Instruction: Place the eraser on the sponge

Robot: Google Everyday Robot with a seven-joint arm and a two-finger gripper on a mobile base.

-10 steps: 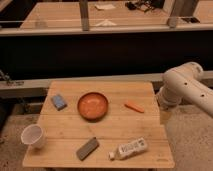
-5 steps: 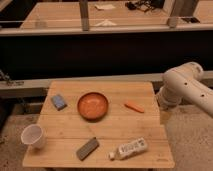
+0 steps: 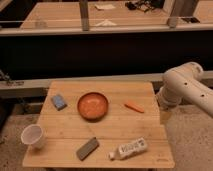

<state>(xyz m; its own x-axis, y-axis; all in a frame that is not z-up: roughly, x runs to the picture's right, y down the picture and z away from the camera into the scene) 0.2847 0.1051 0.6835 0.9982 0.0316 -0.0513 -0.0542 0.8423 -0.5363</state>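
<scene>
A flat dark grey eraser (image 3: 87, 148) lies near the front edge of the wooden table (image 3: 110, 127), left of centre. At the back left of the table rests the blue sponge (image 3: 58, 102), well apart from the eraser. My white arm (image 3: 182, 89) bends in from the right. My gripper (image 3: 165, 115) hangs off its end beside the table's right edge, far from both the eraser and the sponge, with nothing seen in it.
An orange bowl (image 3: 93, 105) stands toward the back of the table, right of the sponge. A carrot (image 3: 134, 106) lies to its right. A white cup (image 3: 33, 136) stands at the front left and a white bottle (image 3: 128, 149) lies at the front right. Railings and another wooden table stand behind.
</scene>
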